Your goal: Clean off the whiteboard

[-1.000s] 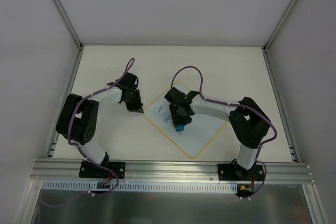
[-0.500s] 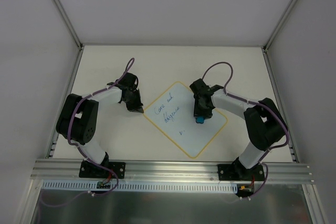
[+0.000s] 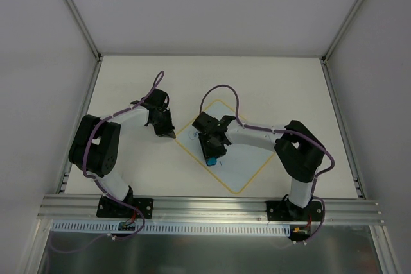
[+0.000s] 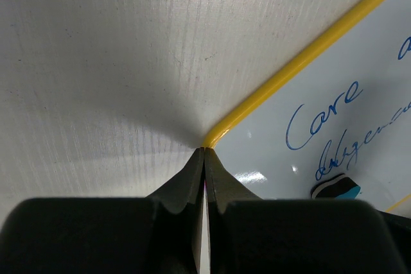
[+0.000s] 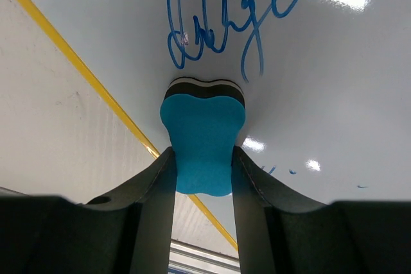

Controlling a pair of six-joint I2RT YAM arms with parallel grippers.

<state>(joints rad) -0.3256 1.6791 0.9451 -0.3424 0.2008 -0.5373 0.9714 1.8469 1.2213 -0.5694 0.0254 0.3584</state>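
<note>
I see left gripper clenched empty at left corner of whiteboard | right gripper grasping blue eraser, felt on whiteboard just beside handwriting

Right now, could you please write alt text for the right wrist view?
The right gripper clamps a blue eraser, its dark felt edge against the whiteboard just below blue handwriting. The board's yellow border runs diagonally at left.
</note>
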